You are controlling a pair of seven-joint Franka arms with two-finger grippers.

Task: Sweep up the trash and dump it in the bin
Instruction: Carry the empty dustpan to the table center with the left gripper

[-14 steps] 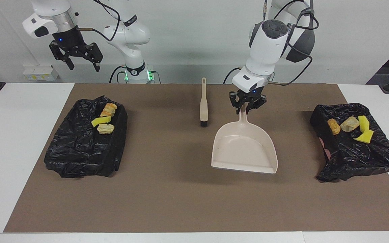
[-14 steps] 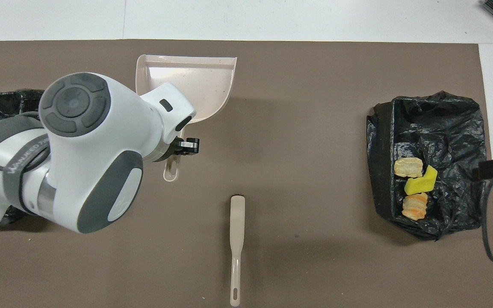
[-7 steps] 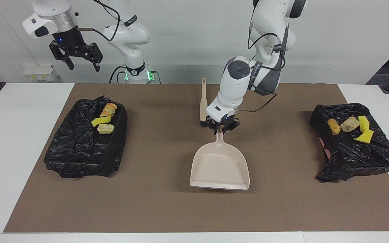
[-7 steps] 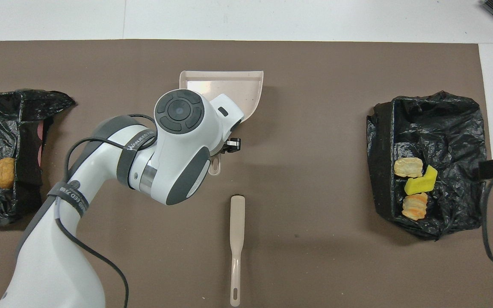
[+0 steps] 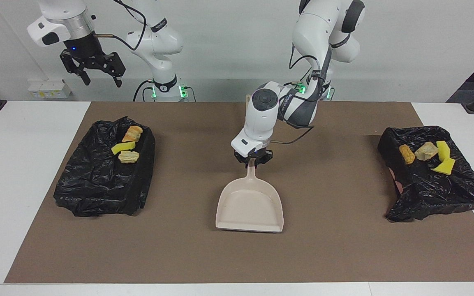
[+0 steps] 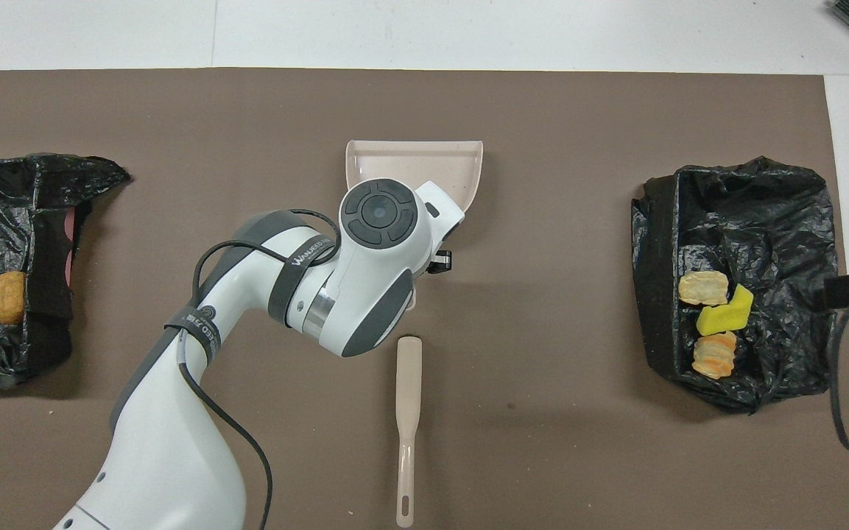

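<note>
The left gripper (image 5: 253, 160) fingers clamp the dustpan (image 5: 250, 205) handle, the trash (image 5: 128, 144) well apart in the bins (image 5: 97, 181); the right gripper (image 5: 93, 68) waits with fingers wide.

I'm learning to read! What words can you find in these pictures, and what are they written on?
"WANJEED..." in white letters, on the grey band around the left arm; the end is cut off and hard to read.
Small writing on the right arm's black band: too small to read.
No other words show.

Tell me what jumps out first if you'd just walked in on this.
The left gripper, shut on the dustpan handle, holds the empty pan mid-mat. Trash sits on two black bags: three scraps at the right arm's end, four at the left arm's. The brush lies untouched; the right gripper waits open, raised.
</note>
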